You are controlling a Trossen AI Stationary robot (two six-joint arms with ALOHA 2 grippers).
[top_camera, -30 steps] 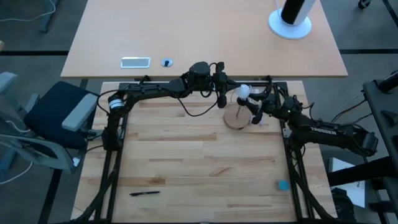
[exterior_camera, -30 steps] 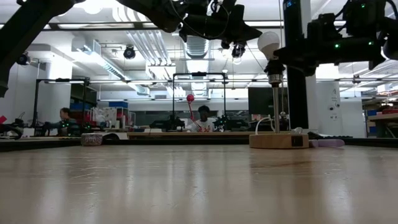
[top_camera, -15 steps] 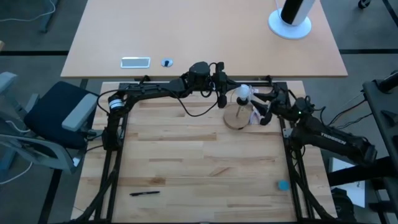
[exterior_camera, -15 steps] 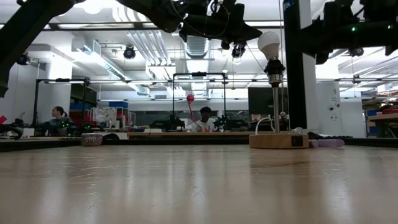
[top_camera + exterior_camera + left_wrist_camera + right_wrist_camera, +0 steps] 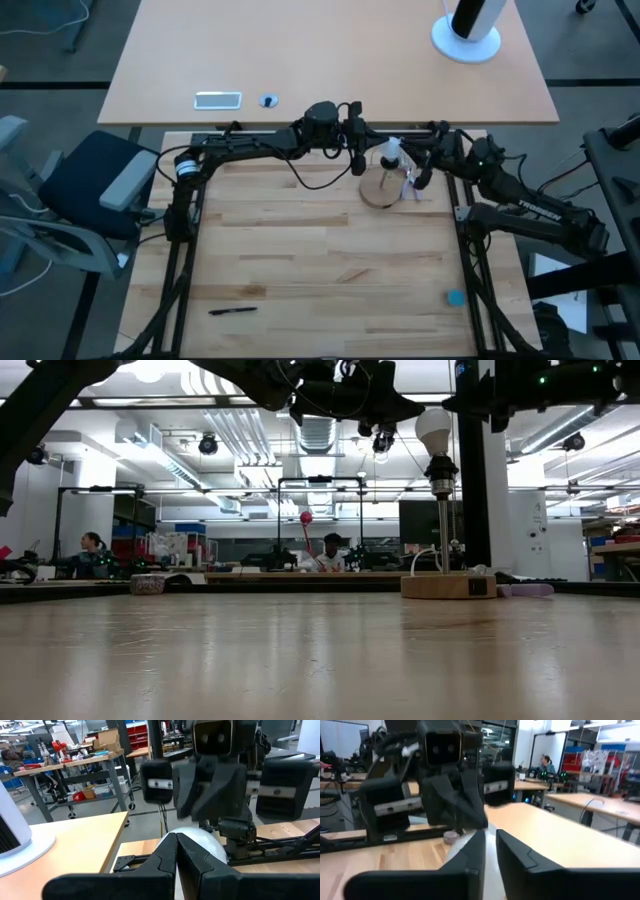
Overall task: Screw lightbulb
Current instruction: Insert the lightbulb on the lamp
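Observation:
The white lightbulb (image 5: 390, 152) sits upright in the socket on top of a silver post (image 5: 442, 525). The post stands on a round wooden disc (image 5: 378, 193) at the table's far side. My left gripper (image 5: 358, 160) hovers shut just left of the bulb at bulb height, and the bulb (image 5: 200, 845) shows right behind its fingertips. My right gripper (image 5: 418, 178) hangs to the right of the bulb and higher than it, clear of it. Its fingers (image 5: 475, 855) are almost together with only a narrow slit between them.
A large black cylinder on a white base (image 5: 468, 30) stands on the far table, with a flat white object (image 5: 218, 99) farther left. A black pen (image 5: 232, 310) and a small blue object (image 5: 455, 297) lie near the front edge. People sit in the room behind.
My right gripper stood at the socket just under the bulb. It has left it and risen almost straight up, staying beside the bulb. The bulb and post stay upright where they were.

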